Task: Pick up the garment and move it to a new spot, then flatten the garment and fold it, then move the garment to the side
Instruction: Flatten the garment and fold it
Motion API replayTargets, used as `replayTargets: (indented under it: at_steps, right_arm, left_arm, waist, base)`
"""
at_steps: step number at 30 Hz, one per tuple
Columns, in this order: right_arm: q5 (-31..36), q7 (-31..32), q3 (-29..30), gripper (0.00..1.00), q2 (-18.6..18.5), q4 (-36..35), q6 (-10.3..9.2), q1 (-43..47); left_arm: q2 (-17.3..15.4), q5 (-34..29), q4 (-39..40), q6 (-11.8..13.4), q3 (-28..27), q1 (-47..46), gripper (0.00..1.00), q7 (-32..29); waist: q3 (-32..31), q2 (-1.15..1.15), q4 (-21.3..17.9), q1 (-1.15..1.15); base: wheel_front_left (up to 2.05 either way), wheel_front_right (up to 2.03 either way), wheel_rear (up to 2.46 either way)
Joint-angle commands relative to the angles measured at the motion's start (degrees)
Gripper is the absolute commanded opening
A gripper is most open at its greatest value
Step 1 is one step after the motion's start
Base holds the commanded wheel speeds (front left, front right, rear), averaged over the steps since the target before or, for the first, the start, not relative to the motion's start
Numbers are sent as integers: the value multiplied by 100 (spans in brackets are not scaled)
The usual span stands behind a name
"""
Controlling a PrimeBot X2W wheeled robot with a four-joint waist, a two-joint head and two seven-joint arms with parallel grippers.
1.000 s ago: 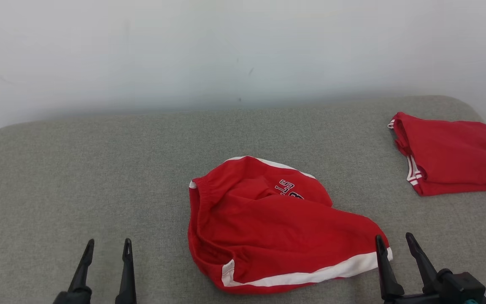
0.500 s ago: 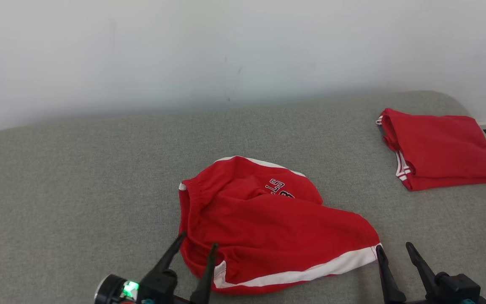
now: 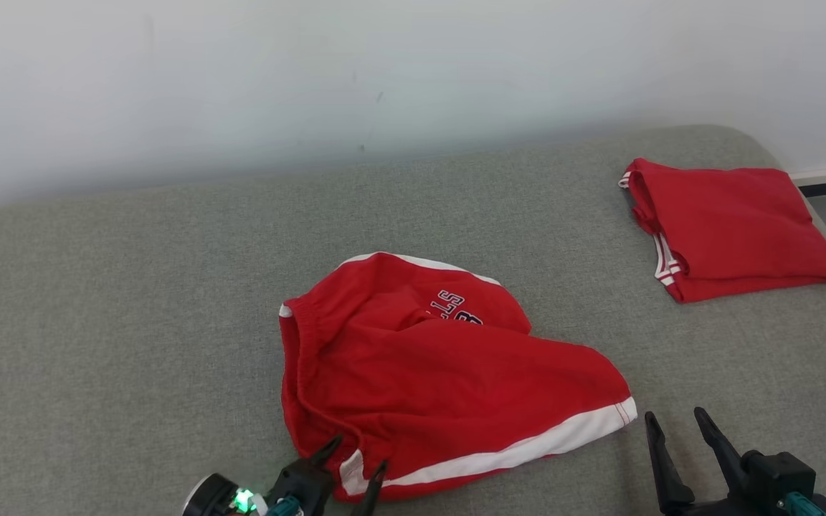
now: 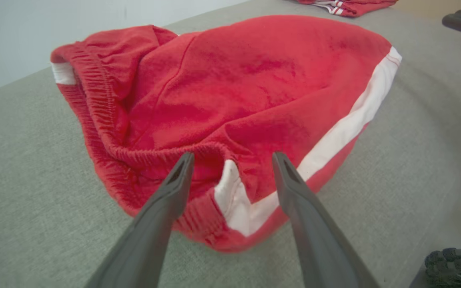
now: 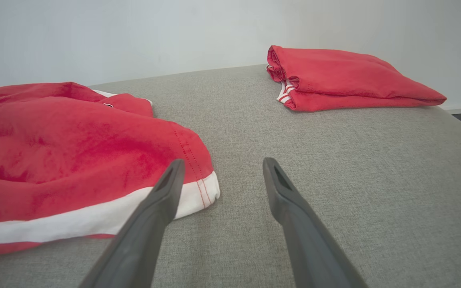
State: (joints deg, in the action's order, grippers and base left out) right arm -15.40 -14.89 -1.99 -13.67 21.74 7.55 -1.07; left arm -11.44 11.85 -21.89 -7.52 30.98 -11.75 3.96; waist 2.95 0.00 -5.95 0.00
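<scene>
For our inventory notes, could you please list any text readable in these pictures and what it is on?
"ST" as it looks, perhaps "LS" upside down: dark letters on the crumpled red garment, rest folded under.
Below: one character, "8" or "B", cannot tell.
The folded red garment: no text visible.

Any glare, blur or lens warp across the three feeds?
Head view: soft even light, no glare, wall pale, hazy; crumpled garment sharp. Left wrist view: wide-angle bowing of the grey surface; left tool slightly soft up close. Right wrist view: crisp on the folded garment, faint shadow beneath it.
</scene>
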Motion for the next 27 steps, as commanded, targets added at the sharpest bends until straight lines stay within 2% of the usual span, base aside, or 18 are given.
replayTargets:
  at_steps: [1,6,8,9,10,19,27]
  right_arm:
    - [-52,-26,-8,100,12,23,-16,-33]
    - [-53,-30,41,100,15,14,-16,-4]
    - [-46,-31,79,100,24,-23,-16,24]
    - [-38,-32,93,100,32,-50,-16,41]
    - [-29,-31,108,100,40,-74,-16,49]
    - [-26,-25,120,100,26,-158,-16,88]
    - [-19,-25,121,100,34,-184,-16,86]
  left_arm:
    - [-32,55,-100,19,-17,-68,100,-42]
    - [-29,208,-308,40,-74,-2,100,-223]
    - [-38,272,-313,39,-82,53,70,-253]
    - [-37,312,-309,31,-78,96,26,-282]
    - [-34,351,-275,29,-84,116,0,-255]
    - [-118,529,-85,118,-219,269,0,-114]
    - [-305,859,110,375,-667,730,0,373]
  waist:
    - [-9,0,-18,0]
    - [-56,0,-11,0]
    - [-72,0,21,0]
    - [-78,0,46,0]
    - [-75,0,74,0]
    - [-78,0,377,0]
    - [-62,0,526,0]
  base:
    - [0,0,0]
    - [0,0,0]
    - [0,0,0]
    - [0,0,0]
    - [0,0,0]
    - [0,0,0]
    - [0,0,0]
